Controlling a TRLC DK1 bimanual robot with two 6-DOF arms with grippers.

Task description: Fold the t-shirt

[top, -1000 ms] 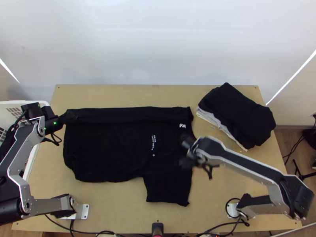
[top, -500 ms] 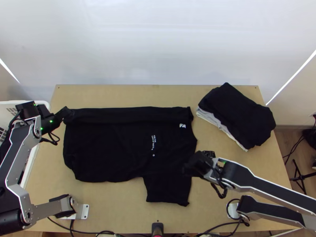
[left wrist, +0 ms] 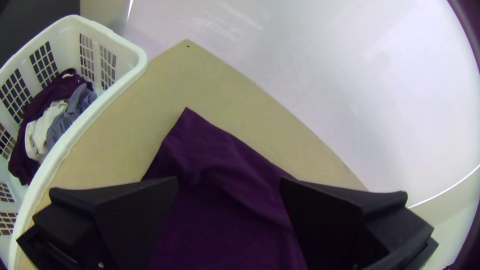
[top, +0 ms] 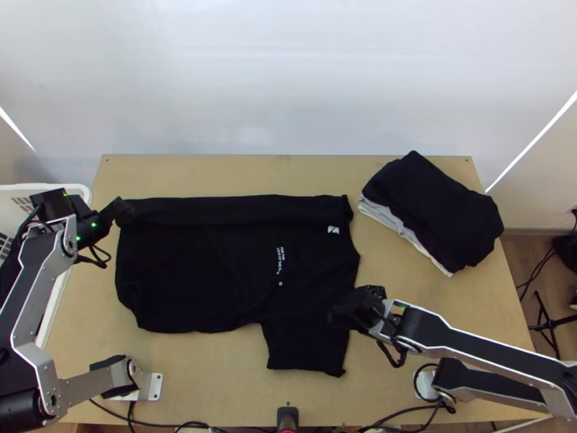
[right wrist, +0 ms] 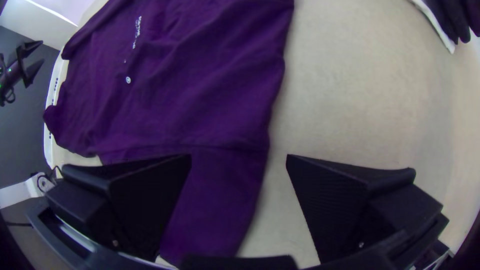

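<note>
T-shirt [top: 209, 274] spread on table [top: 209, 375], far side folded over. My left gripper [top: 124, 209]: wide open, empty, at its far-left corner. My right gripper [top: 339, 317]: wide open, empty, by the sleeve [top: 306, 352].

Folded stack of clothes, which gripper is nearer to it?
Right. The right gripper is at the outspread sleeve, on the same side as the stack; the left gripper is across the table, by the t-shirt.
</note>
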